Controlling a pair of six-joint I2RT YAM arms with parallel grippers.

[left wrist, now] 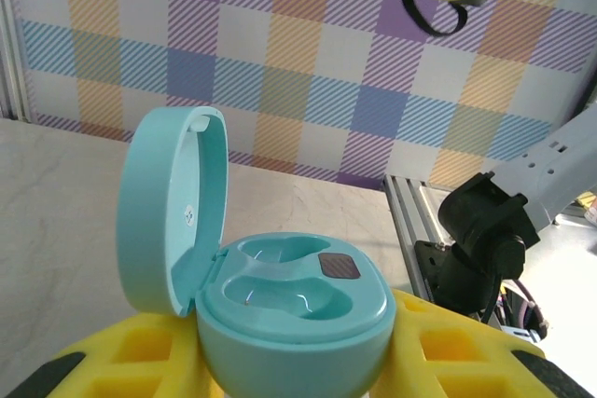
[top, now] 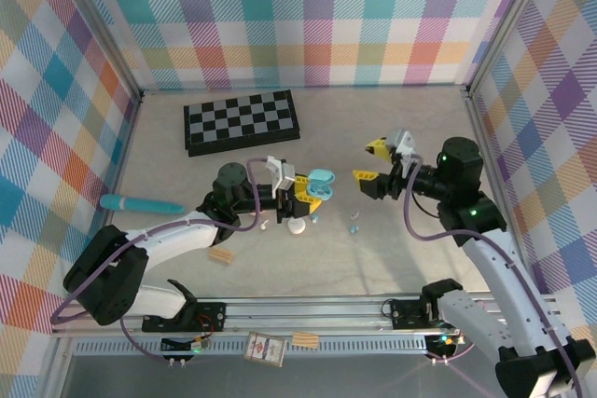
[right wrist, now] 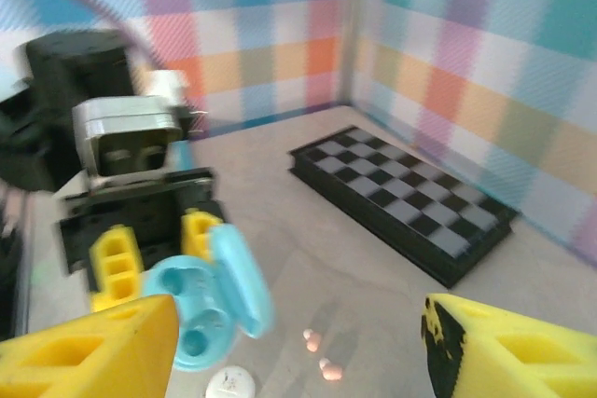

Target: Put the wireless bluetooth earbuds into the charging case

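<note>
The left gripper point(top: 311, 191) is clamped on the base of the teal case point(left wrist: 294, 309), one yellow finger point(left wrist: 121, 356) on each side, and holds it up off the table point(top: 420, 258). The lid point(left wrist: 173, 207) stands open on its hinge beside the base. Both wells in the base look empty in the left wrist view. Facing it from the right, near but apart, the right gripper point(top: 366, 160) hangs in the air with its jaws spread wide and nothing between them. Two tiny earbuds point(top: 354, 228) lie on the table under the gap between the two grippers, a little nearer the right one. From above one looks white and the other teal, and they lie close together, though I cannot tell whether they touch. A white case point(top: 297, 225) rests on the table just below the left gripper, beside the teal one but lower. Nearer the arm bases, a tan block point(top: 221, 254) sits by the left arm. Out to the left lies a teal tube point(top: 140, 203), well apart from the rest. A folded chessboard point(top: 241, 121) lies flat at the far side of the table, near the back wall point(top: 308, 16), which is plaid like the side walls. On the front rail point(top: 354, 309) sit a small card point(top: 264, 348) and a second block point(top: 304, 338), side by side.
</note>
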